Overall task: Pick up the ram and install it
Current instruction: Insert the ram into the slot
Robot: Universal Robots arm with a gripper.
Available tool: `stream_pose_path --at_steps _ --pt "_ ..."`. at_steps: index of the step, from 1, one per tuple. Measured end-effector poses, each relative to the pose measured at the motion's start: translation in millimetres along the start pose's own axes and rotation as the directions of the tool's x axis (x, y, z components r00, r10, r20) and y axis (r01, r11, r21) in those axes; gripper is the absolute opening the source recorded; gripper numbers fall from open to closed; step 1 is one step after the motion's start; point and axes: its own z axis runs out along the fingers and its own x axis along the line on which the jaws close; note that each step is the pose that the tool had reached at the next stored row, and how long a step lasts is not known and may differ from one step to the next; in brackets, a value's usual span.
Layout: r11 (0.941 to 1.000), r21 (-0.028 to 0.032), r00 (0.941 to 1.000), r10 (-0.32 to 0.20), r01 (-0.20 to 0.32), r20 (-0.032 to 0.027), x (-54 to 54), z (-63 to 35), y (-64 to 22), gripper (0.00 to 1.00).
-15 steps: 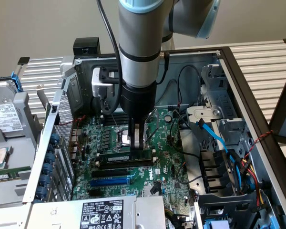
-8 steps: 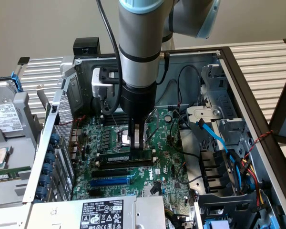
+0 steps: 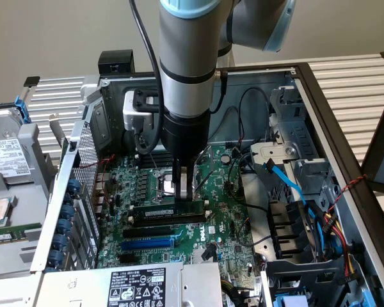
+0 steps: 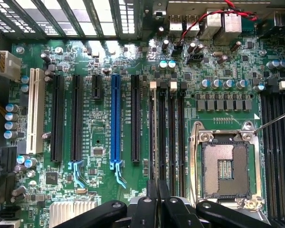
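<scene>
Inside the open computer case [image 3: 325, 109], the tool [image 3: 186, 196], nearly closed, pinches the ram [image 3: 155, 210] upright on the motherboard [image 3: 230, 225].

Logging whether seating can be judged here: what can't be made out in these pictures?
- Exterior view: the ram. Its lower edge and its slot are hidden by the stick itself and the gripper, so seated or not cannot be told.
- Exterior view: the processor socket is partly behind the gripper.
- Wrist view: the slot's near end is covered by the gripper.
- Exterior view: the smaller print on the motherboard is too small to read.
</scene>
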Motion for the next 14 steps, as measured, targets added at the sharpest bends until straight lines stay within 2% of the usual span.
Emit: stream_pose_path --at_steps 14 --pt "1.0000 0.0000 1.0000 0.001 -0.001 0.0001 0.0 0.1 0.3 0.13"
